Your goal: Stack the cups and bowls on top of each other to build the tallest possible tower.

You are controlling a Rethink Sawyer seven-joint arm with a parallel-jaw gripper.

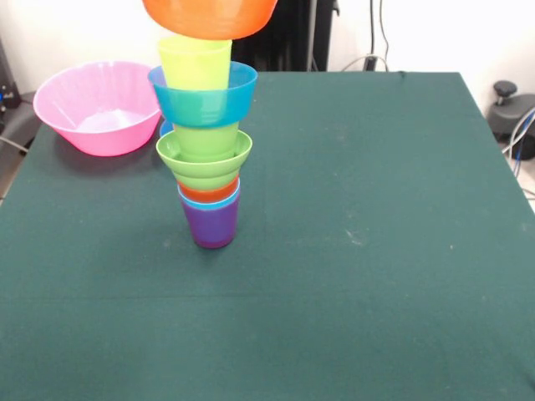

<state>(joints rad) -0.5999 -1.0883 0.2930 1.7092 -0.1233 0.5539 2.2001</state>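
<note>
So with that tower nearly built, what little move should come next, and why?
Probably set the orange bowl on the tower, since it is held just above the stack. The tower already rises from the purple cup to the yellow-green cup near the picture's top. No tool shows, so how is unclear.

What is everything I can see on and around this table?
Tower: one stack, near the table's middle-left, ending below the picture's top edge.
Cups in it: purple cup at the base, light blue rim and orange rim nested above, yellow-green cup higher up.
Bowls in it: ridged green bowl, blue bowl; orange bowl held above it, cut off by the edge.
Pink bowl: one, large, translucent, at the far left of the table.
Blue sliver: behind the tower; cannot tell what it is.
Table: one, dark green top.
Cables: at the right edge.
Robot's tool: not visible.
</note>
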